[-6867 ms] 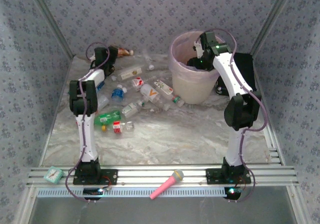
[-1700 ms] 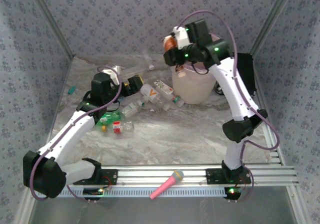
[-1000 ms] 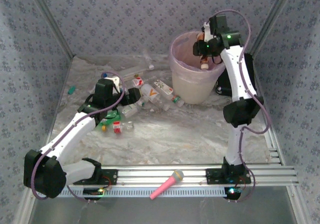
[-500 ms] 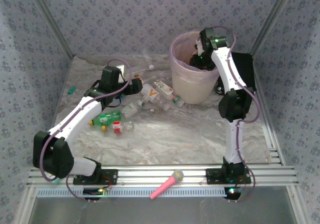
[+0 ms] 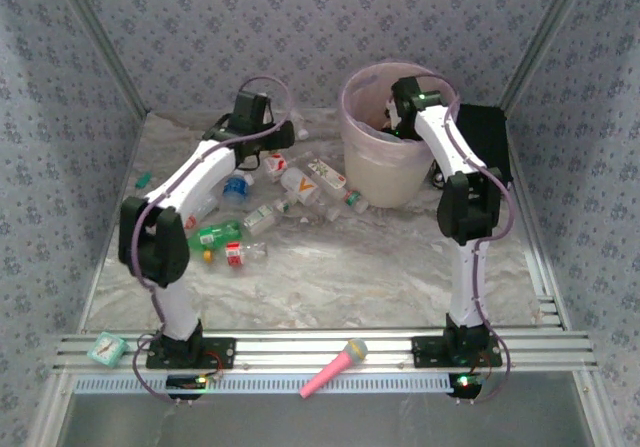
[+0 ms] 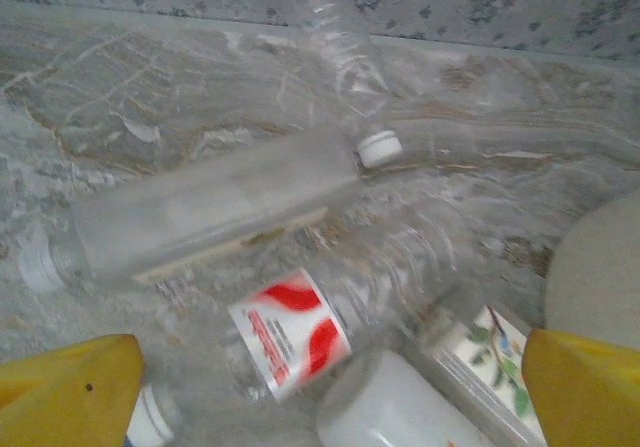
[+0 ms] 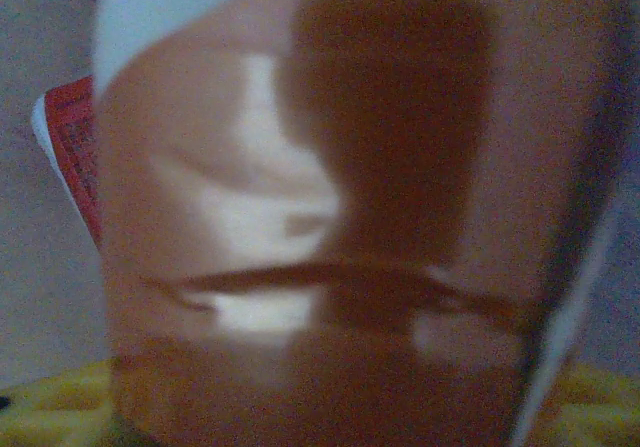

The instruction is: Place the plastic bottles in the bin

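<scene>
Several plastic bottles (image 5: 300, 189) lie scattered on the marble table left of the bin (image 5: 385, 172), a cream bucket with a pink liner. My left gripper (image 5: 272, 139) hangs open over the far end of that pile. Between its yellow fingertips (image 6: 75, 387) lies a clear bottle with a red and white label (image 6: 290, 332). A frosted bottle (image 6: 210, 207) lies beyond it. My right gripper (image 5: 395, 122) reaches down inside the bin. A blurred brown bottle (image 7: 330, 217) sits right in front of its jaws, and I cannot make out whether they hold it.
A black box (image 5: 492, 137) stands behind and right of the bin. A pink toy microphone (image 5: 335, 365) and a teal clock (image 5: 105, 347) lie on the front rail. The bin's wall (image 6: 600, 267) is close on my left gripper's right.
My left arm has stretched farther back, its gripper moving from the pile's middle to its far end. My right gripper has dropped from the bin's rim into the bin with the brown bottle.
</scene>
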`<state>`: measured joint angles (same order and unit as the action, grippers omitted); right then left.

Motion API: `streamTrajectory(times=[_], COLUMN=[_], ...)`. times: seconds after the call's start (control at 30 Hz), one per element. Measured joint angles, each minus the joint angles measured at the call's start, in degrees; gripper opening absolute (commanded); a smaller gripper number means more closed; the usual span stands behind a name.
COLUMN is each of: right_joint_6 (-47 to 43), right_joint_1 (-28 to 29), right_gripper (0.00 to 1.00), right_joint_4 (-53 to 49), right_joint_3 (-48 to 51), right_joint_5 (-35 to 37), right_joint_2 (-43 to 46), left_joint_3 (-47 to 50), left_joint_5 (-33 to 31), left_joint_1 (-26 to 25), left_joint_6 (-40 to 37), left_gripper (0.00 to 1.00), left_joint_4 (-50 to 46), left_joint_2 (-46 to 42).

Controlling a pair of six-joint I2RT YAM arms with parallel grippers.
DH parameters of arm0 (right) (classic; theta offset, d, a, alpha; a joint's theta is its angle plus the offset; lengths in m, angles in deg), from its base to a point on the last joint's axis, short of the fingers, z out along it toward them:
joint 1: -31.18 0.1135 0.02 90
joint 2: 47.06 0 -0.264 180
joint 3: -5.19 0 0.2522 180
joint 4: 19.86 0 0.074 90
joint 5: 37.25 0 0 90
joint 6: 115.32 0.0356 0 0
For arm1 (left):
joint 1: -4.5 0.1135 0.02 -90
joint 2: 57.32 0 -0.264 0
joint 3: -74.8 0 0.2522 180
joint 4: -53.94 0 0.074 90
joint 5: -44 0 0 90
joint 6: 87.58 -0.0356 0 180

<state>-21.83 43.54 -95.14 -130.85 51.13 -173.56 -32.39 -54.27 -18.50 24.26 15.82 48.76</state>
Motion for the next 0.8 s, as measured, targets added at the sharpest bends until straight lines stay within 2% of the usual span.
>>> streamTrajectory(times=[0.17,0.4,0.57,0.8], right_joint_6=[-0.07,-1.25,-1.42,-1.38], right_joint_1=[-0.02,0.0,0.0,0.17], right_gripper=[0.93,1.0,1.0,1.0], right_joint_4=[1.31,2.38,3.96,7.93], right_joint_3=[0.57,2.19,5.57,12.59], right_joint_5=[0.37,0.39,0.15,-3.54], right_joint_2=[3.37,11.32,18.43,29.97], left_joint_3=[-12.92,-37.62,-53.0,-56.43], left_joint_5=[-2.36,-5.22,-7.06,-8.09], left_joint_1=[0.0,0.0,0.07,0.11], left_joint_6=[-0.42,-0.2,0.79,1.6], left_gripper=[1.0,1.0,1.0,1.0], left_joint_4=[-3.26,-10.64,-15.08,-13.86], left_joint_2=[10.88,29.03,40.39,46.05])
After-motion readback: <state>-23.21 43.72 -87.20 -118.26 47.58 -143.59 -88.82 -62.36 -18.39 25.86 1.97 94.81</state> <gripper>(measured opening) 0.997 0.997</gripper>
